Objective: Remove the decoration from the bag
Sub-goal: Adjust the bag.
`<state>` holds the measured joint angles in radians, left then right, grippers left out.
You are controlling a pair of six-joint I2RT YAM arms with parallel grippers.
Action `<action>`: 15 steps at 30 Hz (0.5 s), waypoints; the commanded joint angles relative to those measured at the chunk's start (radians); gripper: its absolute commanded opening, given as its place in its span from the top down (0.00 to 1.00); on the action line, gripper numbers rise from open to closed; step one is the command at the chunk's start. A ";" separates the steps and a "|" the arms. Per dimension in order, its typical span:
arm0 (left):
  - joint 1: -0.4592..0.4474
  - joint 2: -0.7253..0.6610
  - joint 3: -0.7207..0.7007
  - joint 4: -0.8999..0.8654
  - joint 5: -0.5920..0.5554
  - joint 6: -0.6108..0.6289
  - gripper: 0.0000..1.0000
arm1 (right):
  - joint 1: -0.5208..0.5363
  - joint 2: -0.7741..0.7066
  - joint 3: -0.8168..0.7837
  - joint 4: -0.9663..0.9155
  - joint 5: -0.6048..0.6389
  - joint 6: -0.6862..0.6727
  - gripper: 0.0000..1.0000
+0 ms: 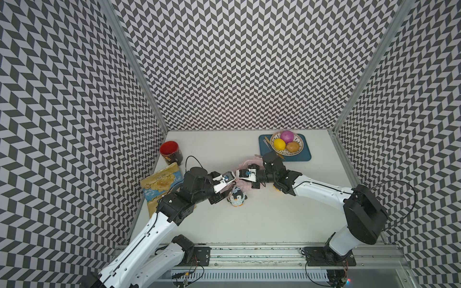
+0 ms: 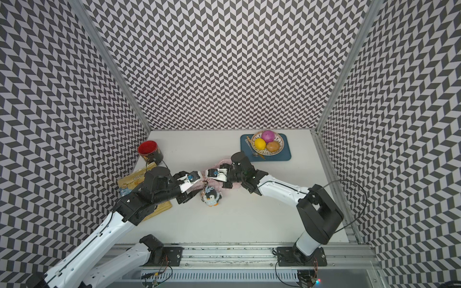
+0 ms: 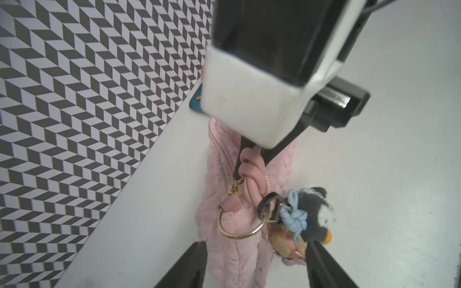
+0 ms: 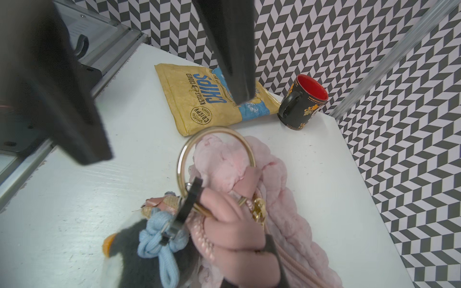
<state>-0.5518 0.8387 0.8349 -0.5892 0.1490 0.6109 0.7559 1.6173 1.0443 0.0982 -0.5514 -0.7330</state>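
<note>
- Packet (image 4: 199,109) near bag (image 4: 274,169): "KETTLE COOKED CHIPS", "CRISPY".
- Bowl (image 1: 299,139): three fruits (image 1: 279,144).
- Left gripper (image 3: 257,244) gapes over bag; right gripper (image 3: 249,172) clamps its cord (image 3: 252,189).

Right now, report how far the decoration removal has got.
Done: nothing is off; the penguin hangs from the bag's gold ring by its dark clasp. In hand: the right hand pinches the pink cord, the left hand is open near the ring. Left: unclip the clasp.
</note>
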 commanded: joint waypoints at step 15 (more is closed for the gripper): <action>-0.083 -0.007 0.014 0.041 -0.027 0.392 0.40 | -0.005 -0.084 0.000 -0.049 -0.117 0.019 1.00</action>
<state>-0.6243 0.8177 0.8349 -0.5770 0.1051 0.9604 0.7555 1.5822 1.0443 0.0204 -0.6228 -0.7322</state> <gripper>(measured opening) 0.600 0.098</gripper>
